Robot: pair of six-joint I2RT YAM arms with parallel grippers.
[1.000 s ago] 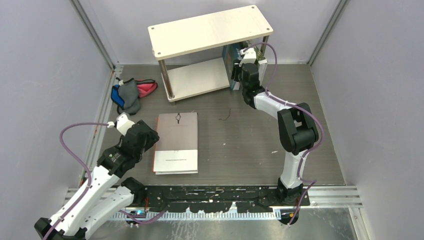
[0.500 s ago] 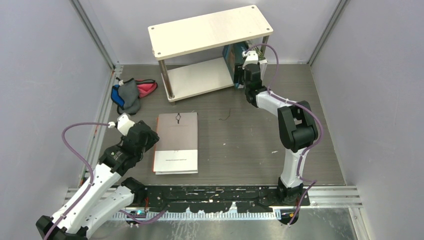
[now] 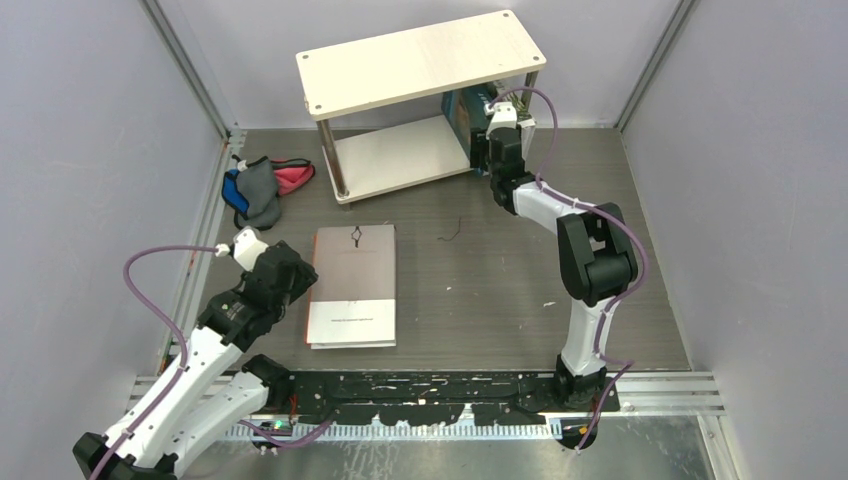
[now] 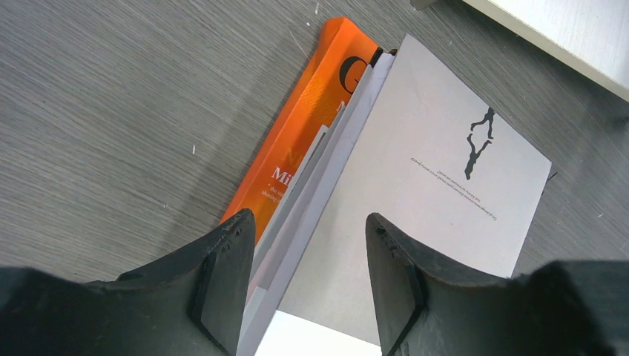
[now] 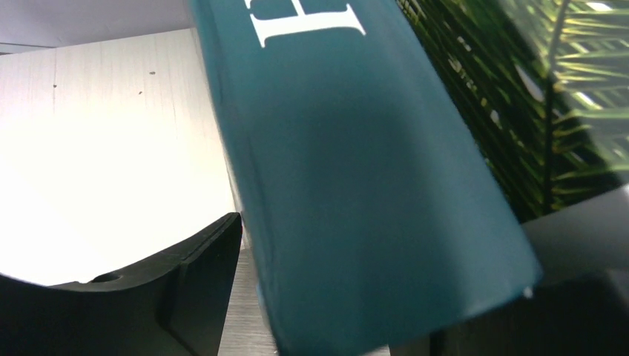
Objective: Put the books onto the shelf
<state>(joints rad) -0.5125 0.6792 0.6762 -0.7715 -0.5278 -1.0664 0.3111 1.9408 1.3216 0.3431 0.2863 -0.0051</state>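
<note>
Teal book (image 5: pixel 356 185) filling the gap of my right gripper (image 3: pixel 485 125), plant-cover book (image 5: pixel 534 96) walling its right, lower shelf board (image 5: pixel 111 148) open leftward.

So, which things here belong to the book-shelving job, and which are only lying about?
Job: shelf, teal book, plant-cover book, orange book, grey-and-white book.
Lying about: cloth bundle, dark scrap.

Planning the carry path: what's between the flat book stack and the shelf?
Bare tabletop, per the top view. A small dark scrap lies just right of the stretch from stack to shelf.
</note>
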